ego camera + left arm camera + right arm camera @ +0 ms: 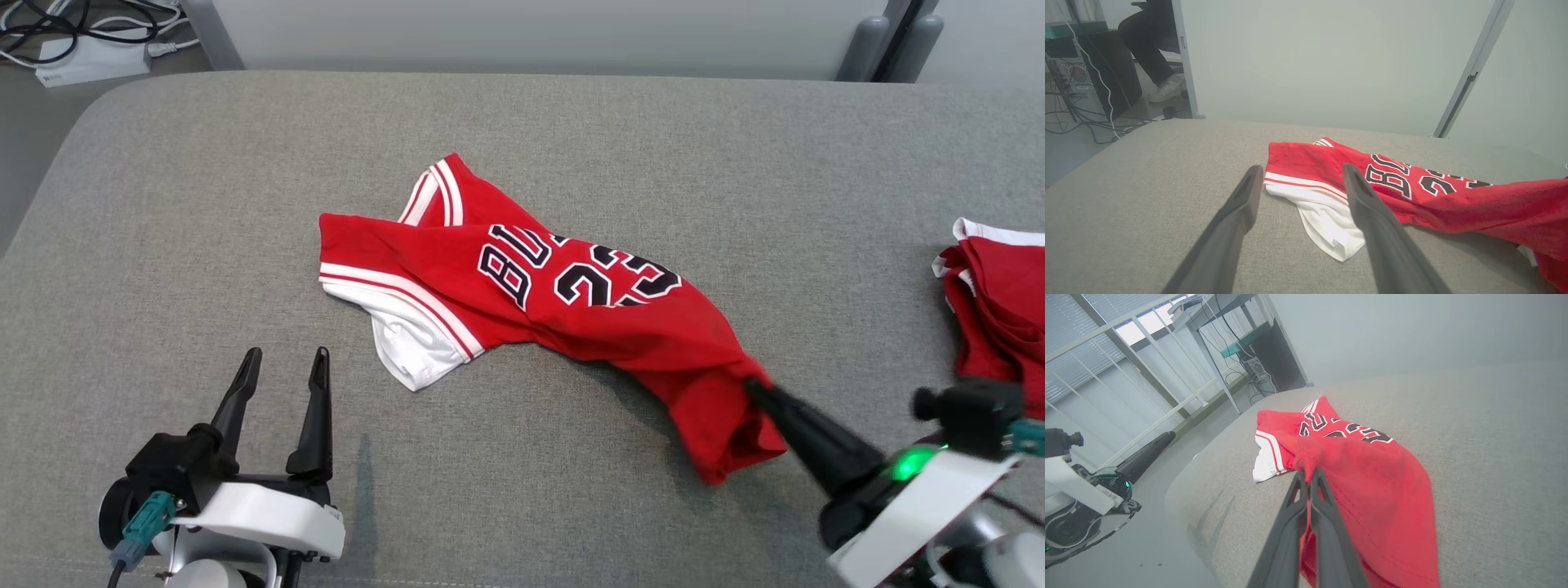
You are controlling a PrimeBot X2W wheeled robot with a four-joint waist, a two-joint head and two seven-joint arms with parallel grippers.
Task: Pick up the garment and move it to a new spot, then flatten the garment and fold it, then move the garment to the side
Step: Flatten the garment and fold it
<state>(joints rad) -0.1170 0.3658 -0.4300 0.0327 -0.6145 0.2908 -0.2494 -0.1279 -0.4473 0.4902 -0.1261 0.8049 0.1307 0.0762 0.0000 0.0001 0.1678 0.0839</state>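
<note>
Head view: a red basketball jersey with white trim and black lettering (571, 310) lies crumpled mid-frame on the grey fabric-covered table (204, 204). At lower right, the right gripper (755, 390) has its jaws clenched on the jersey's near corner. At lower left, the left gripper (284, 363) sits apart from the cloth, jaws spread wide. A pile of red garments (996, 310) lies at the right edge.

Left wrist view: the spread fingers (1229, 228) frame the jersey's white-trimmed end.

Right wrist view: the closed fingers (1327, 522) pinch a bunched red fold at frame centre.
</note>
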